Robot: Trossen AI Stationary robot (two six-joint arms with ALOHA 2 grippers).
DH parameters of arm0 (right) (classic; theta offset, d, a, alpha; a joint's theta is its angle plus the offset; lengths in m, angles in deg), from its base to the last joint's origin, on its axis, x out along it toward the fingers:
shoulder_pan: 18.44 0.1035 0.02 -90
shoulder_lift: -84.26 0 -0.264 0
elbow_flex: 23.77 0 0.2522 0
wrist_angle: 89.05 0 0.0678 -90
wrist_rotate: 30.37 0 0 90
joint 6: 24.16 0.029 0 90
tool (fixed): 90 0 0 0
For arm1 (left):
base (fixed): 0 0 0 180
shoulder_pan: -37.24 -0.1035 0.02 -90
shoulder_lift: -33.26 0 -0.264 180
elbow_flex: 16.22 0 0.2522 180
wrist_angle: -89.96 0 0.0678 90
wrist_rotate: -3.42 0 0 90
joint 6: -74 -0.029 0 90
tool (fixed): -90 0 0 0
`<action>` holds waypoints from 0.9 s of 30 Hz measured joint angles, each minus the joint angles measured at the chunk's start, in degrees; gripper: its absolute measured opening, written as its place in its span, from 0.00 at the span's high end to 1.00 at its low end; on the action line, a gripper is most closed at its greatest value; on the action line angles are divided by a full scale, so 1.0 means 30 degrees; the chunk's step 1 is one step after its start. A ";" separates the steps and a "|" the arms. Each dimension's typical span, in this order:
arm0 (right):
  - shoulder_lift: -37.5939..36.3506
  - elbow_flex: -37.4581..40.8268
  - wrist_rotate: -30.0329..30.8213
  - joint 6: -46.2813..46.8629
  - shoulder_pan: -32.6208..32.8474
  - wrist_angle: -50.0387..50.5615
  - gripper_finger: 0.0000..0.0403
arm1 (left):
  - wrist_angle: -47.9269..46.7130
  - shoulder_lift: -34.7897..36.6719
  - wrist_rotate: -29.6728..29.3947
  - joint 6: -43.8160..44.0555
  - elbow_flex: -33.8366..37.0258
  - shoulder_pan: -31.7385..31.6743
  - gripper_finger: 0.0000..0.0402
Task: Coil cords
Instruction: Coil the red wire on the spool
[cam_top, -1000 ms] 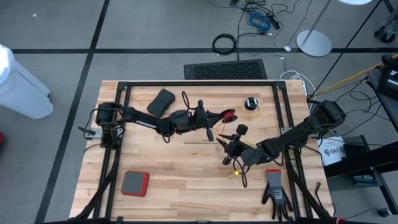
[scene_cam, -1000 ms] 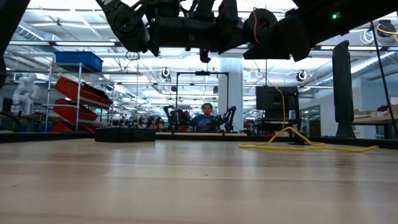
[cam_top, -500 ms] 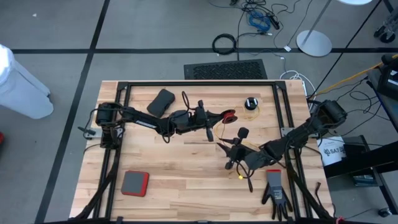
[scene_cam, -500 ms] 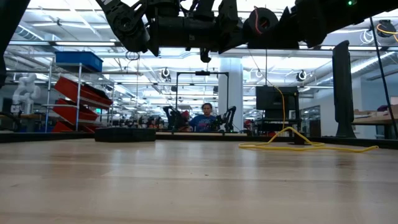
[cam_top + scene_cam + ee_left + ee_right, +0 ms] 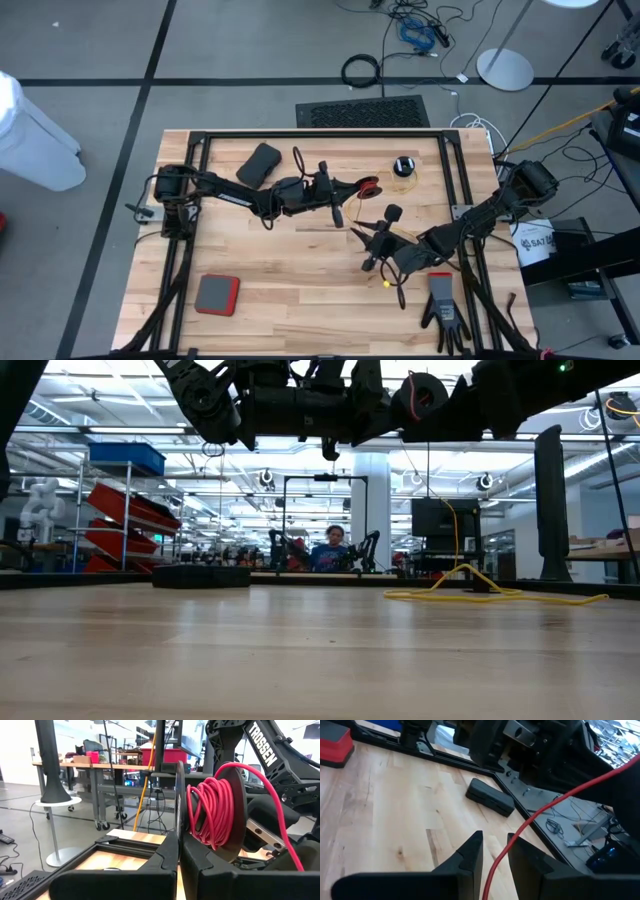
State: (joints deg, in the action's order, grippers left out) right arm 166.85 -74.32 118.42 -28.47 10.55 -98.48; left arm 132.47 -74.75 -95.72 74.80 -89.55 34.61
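The left gripper (image 5: 178, 851) is clenched on the rim of a black reel (image 5: 235, 810) wound with the reddish-orange cord (image 5: 212, 810), holding it upright above the middle of the table (image 5: 290, 280); from above the same reel (image 5: 368, 185) shows as a small red spot at the arm's tip. The right gripper (image 5: 494, 851) hangs over the table's right half with its fingers a little apart, and the red cord (image 5: 540, 815) runs through the gap between them; whether the pads touch it cannot be told. There are two reels: the held one and a second black reel (image 5: 403, 166) lying flat near the table's far edge, with a little yellow cord (image 5: 403, 175) just beside it. Two cords, then, one red and one yellow. Also on the table are one dark flat block (image 5: 258, 164) at the far left, one red pad (image 5: 216, 294) at the near left and one black glove (image 5: 444, 308) at the near right. In the low view the yellow cord (image 5: 480, 595) lies in loose loops on the wood at the right, and both arms are cut off by the top edge. The held reel's far side is hidden behind its own winding. On the dark arm behind the reel, white letters read TROSSEN (image 5: 265, 744). A white bag (image 5: 533, 243) beside the table carries writing. One person (image 5: 330, 550) sits far off in the room.
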 joint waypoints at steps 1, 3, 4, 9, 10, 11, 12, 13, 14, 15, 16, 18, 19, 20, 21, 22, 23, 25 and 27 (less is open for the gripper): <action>0.0000 -0.0003 0.0019 0.0090 0.0000 -0.0003 0.81 | -0.0003 0.0000 0.0000 0.0000 0.0000 0.0002 0.99; 0.0000 -0.0003 0.0065 0.0185 0.0000 -0.0003 0.82 | -0.0052 0.0000 0.0000 0.0000 0.0000 0.0000 0.99; 0.0000 -0.0003 0.0069 0.0207 0.0000 -0.0003 0.83 | -0.0073 0.0000 0.0000 0.0000 0.0000 0.0000 0.99; -0.0556 0.0005 -0.0063 0.0223 0.0051 0.0260 0.87 | -0.0084 0.0000 0.0105 0.0007 0.0000 0.0000 0.99; -0.0694 0.0005 -0.0084 0.0223 0.0065 0.0312 0.87 | -0.0080 0.0000 0.0119 0.0017 0.0000 0.0005 0.99; -0.0854 0.0005 -0.0084 0.0223 0.0093 0.0445 0.88 | -0.0080 0.0000 0.0124 0.0071 0.0000 0.0000 0.99; -0.1004 0.0005 -0.0089 0.0223 0.0119 0.0502 0.88 | -0.0080 0.0000 0.0125 0.0087 0.0000 0.0000 0.99; -0.1126 0.0005 -0.0112 0.0254 0.0124 0.0588 0.88 | -0.0080 0.0000 0.0131 0.0088 0.0000 0.0000 0.99; -0.1203 0.0005 -0.0109 0.0422 0.0124 0.0687 0.88 | -0.0087 0.0007 0.0131 0.0095 0.0000 0.0001 0.99; -0.1271 0.0005 -0.0142 0.0650 0.0124 0.0896 0.88 | -0.0087 0.0007 0.0131 0.0095 0.0000 0.0002 0.99; -0.1299 0.0005 -0.0162 0.0890 0.0124 0.1185 0.88 | -0.0087 0.0007 0.0131 0.0095 0.0000 0.0000 0.99; -0.1319 0.0005 -0.0237 0.1540 0.0058 0.1743 0.89 | -0.0087 0.0007 0.0131 0.0095 0.0000 0.0007 0.99; -0.1319 0.0005 -0.0244 0.1921 -0.0002 0.2056 0.89 | -0.0087 0.0007 0.0131 0.0095 0.0000 0.0007 0.99; -0.1319 0.0005 -0.0314 0.2286 -0.0033 0.2376 0.90 | -0.0087 0.0007 0.0131 0.0095 0.0000 0.0007 0.99; -0.1319 0.0012 -0.0493 0.2554 -0.0065 0.2619 0.92 | -0.0087 0.0007 0.0131 0.0095 0.0000 0.0007 0.99; -0.1319 0.0019 -0.0657 0.2725 -0.0109 0.2667 0.93 | -0.0087 0.0007 0.0131 0.0095 0.0000 0.0007 0.99; -0.1319 0.0019 -0.0766 0.2789 -0.0151 0.2653 0.95 | -0.0087 0.0007 0.0131 0.0096 0.0000 0.0004 0.99; -0.1313 0.0019 -0.1093 0.2760 -0.0219 0.2514 0.99 | -0.0087 0.0007 0.0131 0.0096 -0.0007 0.0007 0.99; -0.1229 0.0019 -0.1198 0.2694 -0.0371 0.2105 0.99 | -0.0087 0.0007 0.0131 0.0095 -0.0007 0.0004 0.99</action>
State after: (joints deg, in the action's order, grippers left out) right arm 163.16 -74.26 114.83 -20.39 9.44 -92.17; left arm 132.21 -74.73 -95.33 75.09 -89.57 34.62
